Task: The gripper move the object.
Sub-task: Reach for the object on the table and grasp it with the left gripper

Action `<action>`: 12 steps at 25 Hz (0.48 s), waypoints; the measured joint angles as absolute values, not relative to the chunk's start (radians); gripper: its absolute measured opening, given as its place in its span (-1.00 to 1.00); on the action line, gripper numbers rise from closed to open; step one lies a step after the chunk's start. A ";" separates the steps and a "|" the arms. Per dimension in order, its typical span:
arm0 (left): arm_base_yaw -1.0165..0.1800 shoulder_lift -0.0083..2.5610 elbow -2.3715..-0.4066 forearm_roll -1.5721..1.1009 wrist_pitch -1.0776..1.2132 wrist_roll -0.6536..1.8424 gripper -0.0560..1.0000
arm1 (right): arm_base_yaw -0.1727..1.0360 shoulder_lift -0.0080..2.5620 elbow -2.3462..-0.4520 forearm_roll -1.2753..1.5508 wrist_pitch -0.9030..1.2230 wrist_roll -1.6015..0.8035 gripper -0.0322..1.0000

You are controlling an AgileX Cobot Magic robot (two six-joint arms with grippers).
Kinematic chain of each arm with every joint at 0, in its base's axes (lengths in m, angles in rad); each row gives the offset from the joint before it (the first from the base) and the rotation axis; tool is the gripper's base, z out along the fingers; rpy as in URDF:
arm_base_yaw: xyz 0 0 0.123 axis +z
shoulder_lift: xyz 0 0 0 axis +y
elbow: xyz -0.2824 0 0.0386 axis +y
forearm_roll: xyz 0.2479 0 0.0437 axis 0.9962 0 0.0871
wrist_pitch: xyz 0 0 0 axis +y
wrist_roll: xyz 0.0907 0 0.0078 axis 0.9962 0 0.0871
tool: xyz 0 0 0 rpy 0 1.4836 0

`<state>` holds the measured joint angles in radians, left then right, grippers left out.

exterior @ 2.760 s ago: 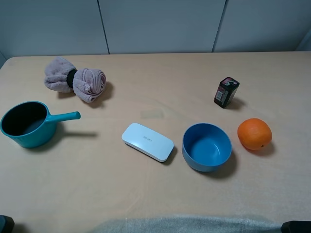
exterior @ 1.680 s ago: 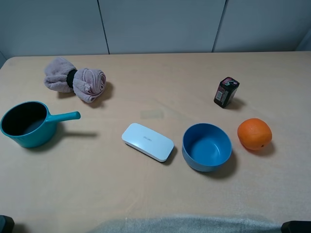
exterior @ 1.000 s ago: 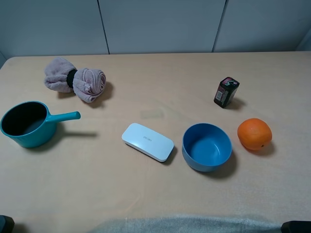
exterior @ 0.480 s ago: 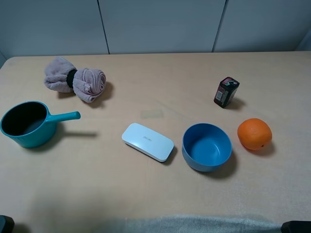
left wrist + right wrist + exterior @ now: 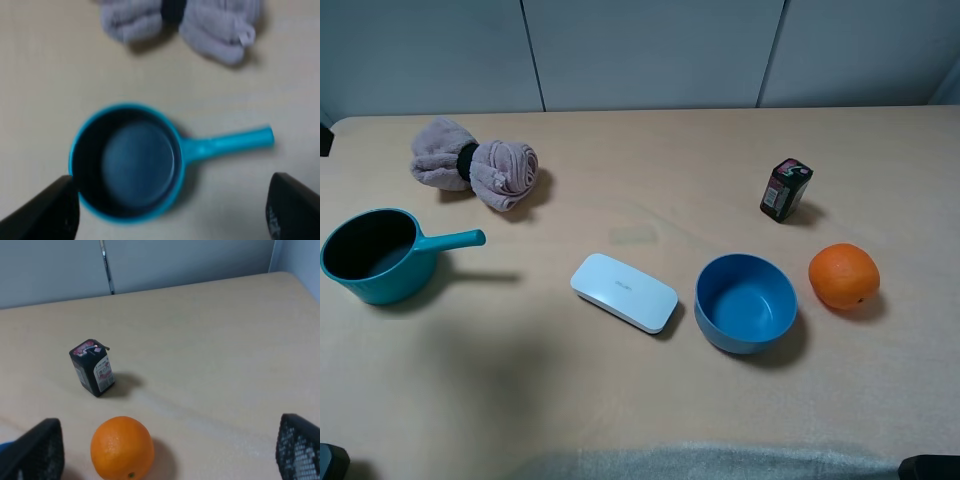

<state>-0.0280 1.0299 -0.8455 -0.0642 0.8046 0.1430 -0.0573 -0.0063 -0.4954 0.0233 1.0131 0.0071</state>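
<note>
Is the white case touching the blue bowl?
Apart. The exterior high view shows a narrow strip of bare table between the white case and the blue bowl.

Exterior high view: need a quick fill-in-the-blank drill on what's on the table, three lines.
1. The white case lies between the teal saucepan and the blue ____.
2. The only fruit on the table, in front of the small dark box, is an ____.
3. The rolled towel is cinched at its middle by a ____ band.
Missing words: bowl; orange; black.
</note>
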 joint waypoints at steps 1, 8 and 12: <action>-0.028 1.050 -0.848 -0.064 0.779 0.138 0.56 | -0.057 -0.006 -0.495 0.023 1.013 0.007 0.35; -0.028 1.214 -0.851 -0.065 0.626 0.102 0.56 | -0.057 -0.006 -0.495 0.023 1.013 0.007 0.35; -0.044 1.310 -0.851 -0.065 0.572 0.087 0.56 | -0.057 -0.006 -0.495 0.023 1.013 0.007 0.35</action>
<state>-0.0444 1.3100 -0.8507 -0.0652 0.5717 0.0871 -0.0573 -0.0063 -0.4954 0.0233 1.0131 0.0071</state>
